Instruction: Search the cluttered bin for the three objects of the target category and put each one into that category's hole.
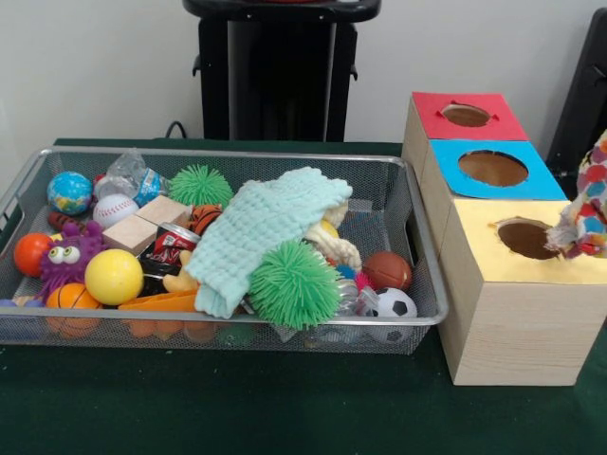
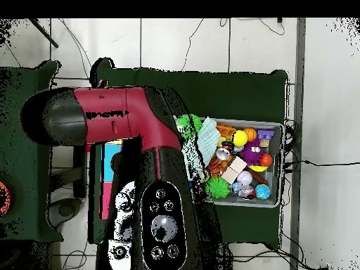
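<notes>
The wire mesh bin (image 1: 228,154) sits on the green table, full of toys; it also shows in the overhead view (image 2: 280,165). One floppy patterned piece (image 1: 590,204) in red, blue, yellow and white hangs at the right edge. It is just right of the yellow-topped box's hole (image 1: 526,237) and partly cut off. No other patterned piece shows in the bin. The gripper itself shows in neither view. In the overhead view the red and black arm (image 2: 133,119) covers the boxes.
The blue-topped hole (image 1: 492,168) and the red-topped hole (image 1: 466,115) lie behind the yellow one. In the bin are a mint cloth (image 1: 275,227), two green spiky balls (image 1: 294,282), a yellow ball (image 1: 114,276), wooden blocks (image 1: 147,223) and several small sports balls.
</notes>
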Tool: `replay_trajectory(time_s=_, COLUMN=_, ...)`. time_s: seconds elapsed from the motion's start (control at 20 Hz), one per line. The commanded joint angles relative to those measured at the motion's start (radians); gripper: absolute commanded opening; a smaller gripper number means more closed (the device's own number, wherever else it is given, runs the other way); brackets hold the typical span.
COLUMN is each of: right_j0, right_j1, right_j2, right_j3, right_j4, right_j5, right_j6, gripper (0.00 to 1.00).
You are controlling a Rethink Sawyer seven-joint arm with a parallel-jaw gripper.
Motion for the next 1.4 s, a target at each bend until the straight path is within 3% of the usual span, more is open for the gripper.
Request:
replay_trajectory(time_s=0.05, right_j0=-0.042, right_j1=0.062, right_j2=0.021, right_j3=0.144, right_j4=-0.004, right_j5=-0.084, right_j6=0.116, gripper=0.00)
replay_trajectory(time_s=0.35, right_j0=-0.055, right_j1=0.061, right_j2=0.025, right_j3=0.199, right_j4=-0.003, right_j5=-0.133, right_j6=0.106, gripper=0.00)
replay_trajectory(time_s=0.85, right_j0=-0.076, right_j1=0.039, right_j2=0.028, right_j3=0.256, right_j4=-0.019, right_j5=-0.131, right_j6=0.064, gripper=0.00)
replay_trajectory(time_s=1.15, right_j0=-0.089, right_j1=0.011, right_j2=0.019, right_j3=0.337, right_j4=-0.025, right_j5=-0.163, right_j6=0.068, gripper=0.00)
replay_trajectory(time_s=1.4, right_j0=-0.092, right_j1=0.015, right_j2=0.020, right_j3=0.340, right_j4=-0.026, right_j5=-0.170, right_j6=0.074, gripper=0.00)
